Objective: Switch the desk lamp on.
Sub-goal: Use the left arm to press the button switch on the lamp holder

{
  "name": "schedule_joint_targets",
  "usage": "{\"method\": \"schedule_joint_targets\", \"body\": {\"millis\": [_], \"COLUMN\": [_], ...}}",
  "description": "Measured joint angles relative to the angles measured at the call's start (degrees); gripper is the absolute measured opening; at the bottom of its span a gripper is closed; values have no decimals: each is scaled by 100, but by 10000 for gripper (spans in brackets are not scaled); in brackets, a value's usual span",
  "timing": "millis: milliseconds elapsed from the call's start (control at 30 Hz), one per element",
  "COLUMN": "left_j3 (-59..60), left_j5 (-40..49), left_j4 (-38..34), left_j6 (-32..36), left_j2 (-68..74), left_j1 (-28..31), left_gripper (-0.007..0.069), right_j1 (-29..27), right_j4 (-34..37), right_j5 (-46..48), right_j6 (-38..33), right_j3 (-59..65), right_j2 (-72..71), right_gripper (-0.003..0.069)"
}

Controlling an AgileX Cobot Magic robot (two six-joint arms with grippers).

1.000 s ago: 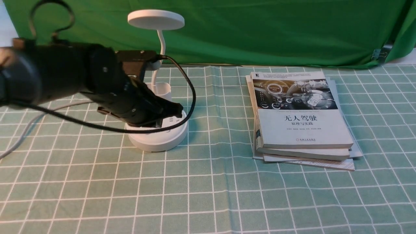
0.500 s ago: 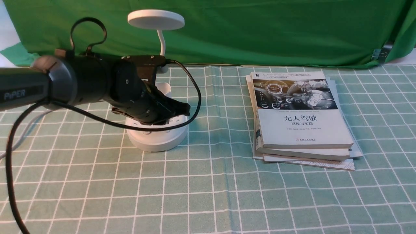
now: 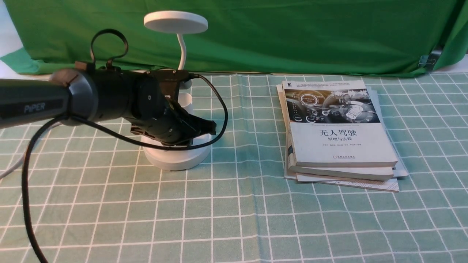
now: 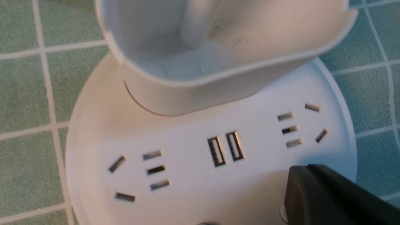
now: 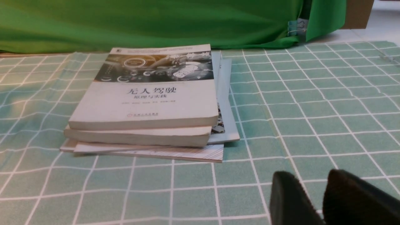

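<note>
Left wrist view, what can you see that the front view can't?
Only the left wrist view shows the two USB ports, the socket slots and the inside of the cup holder. Of these two views, only the front view shows the disc head, the stack of books and the green curtain. Both show the desk lamp's round base, the left tool over it, and the checked cloth.

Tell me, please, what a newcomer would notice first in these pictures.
The black left arm dominates, its tool hanging low over the round base of the white desk lamp at the left. To the right, a stack of books lies on the green checked tablecloth.
</note>
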Motion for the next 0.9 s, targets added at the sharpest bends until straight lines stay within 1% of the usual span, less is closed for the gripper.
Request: {"method": "schedule_joint_targets", "body": {"millis": [267, 433, 667, 900], "left_j3": [-65, -60, -1, 10], "left_j5": [-38, -56, 151, 233], "left_j4": [-90, -90, -90, -157], "left_j6": [15, 136, 147, 175], "left_j2": [115, 53, -171, -87], "left_j1": [0, 0, -1, -6], "left_gripper": [4, 4, 4, 4], "right_j1": [0, 0, 0, 0], "right_j4": [0, 0, 0, 0], "right_j5": [5, 5, 5, 5], "right_j6": [0, 0, -5, -5], "right_j3": [0, 0, 0, 0], "right_j2": [0, 0, 0, 0], "right_gripper": [238, 238, 238, 238]}}
